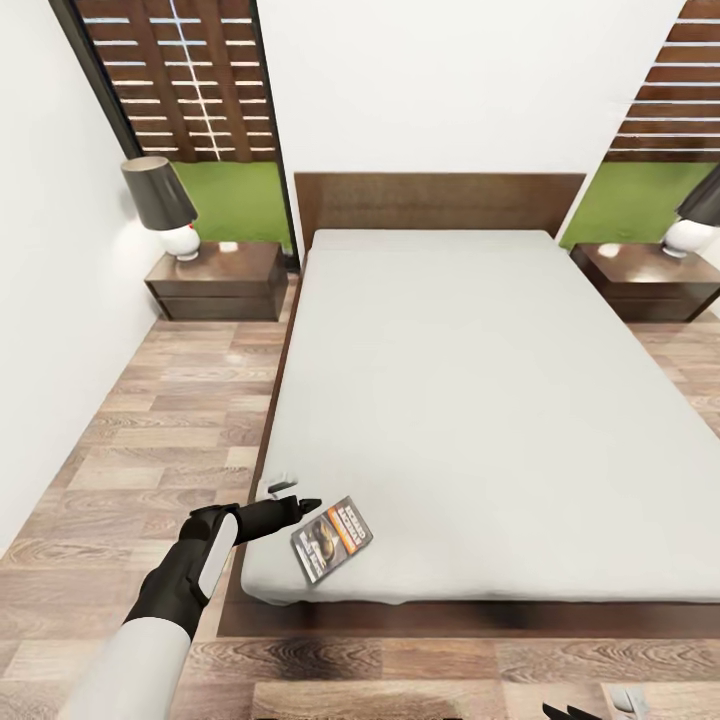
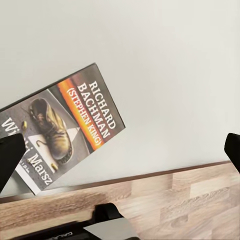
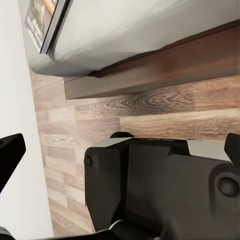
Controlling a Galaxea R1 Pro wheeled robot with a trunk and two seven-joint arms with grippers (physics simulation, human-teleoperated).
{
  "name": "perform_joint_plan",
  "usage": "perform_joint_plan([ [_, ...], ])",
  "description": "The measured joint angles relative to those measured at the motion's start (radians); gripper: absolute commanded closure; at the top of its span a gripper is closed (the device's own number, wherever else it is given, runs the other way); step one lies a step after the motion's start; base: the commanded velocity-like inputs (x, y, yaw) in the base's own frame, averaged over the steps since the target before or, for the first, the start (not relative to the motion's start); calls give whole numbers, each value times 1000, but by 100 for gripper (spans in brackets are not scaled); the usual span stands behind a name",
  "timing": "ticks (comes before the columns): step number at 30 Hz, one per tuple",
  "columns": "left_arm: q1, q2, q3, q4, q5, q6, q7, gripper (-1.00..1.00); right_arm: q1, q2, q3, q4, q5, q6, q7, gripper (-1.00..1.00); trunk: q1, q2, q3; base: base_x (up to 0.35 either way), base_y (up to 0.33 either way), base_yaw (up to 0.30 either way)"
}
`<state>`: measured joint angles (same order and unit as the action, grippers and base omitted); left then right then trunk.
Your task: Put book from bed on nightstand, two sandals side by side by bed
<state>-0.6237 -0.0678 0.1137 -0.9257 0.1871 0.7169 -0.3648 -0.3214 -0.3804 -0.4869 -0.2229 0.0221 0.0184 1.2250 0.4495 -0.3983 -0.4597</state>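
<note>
Open and empty, my left gripper (image 1: 305, 503) hangs over the near left corner of the bed (image 1: 480, 400), its dark fingertips spread wide in the left wrist view with nothing between them. I judge it is set there because the book (image 1: 332, 539) lies just beside it, flat on the grey mattress, cover up and skewed to the bed's edges; from the wrist camera the book (image 2: 62, 132) sits off toward one fingertip (image 2: 10, 157) rather than centred in the gap, so I would need to shift across before closing. A thin paperback lying flat gives little to pinch, and its place near the mattress edge may help, since a corner could be drawn out over the side. My right gripper (image 3: 120, 155) is low by the foot of the bed, fingertips apart, holding nothing. The left nightstand (image 1: 220, 280), with a lamp (image 1: 165, 205) on it, stands well apart by the headboard, the nearer of the two for this arm.
</note>
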Motion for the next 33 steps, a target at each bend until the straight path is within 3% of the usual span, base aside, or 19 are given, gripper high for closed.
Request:
perform_joint_plan([
  [11, 0, 0, 0, 0, 2, 0, 0, -100, 0, 0, 0, 0, 0, 0, -1, -100, 0, 0, -17, 39, 0, 0],
  [21, 0, 2, 0, 0, 88, -2, 0, -100, 0, 3, 1, 0, 0, 0, -3, -100, 0, 0, -33, 94, 0, 0],
  [33, 0, 3, 1, 0, 97, -2, 0, -100, 0, 6, 2, 0, 0, 0, -3, -100, 0, 0, -52, 129, 0, 0],
])
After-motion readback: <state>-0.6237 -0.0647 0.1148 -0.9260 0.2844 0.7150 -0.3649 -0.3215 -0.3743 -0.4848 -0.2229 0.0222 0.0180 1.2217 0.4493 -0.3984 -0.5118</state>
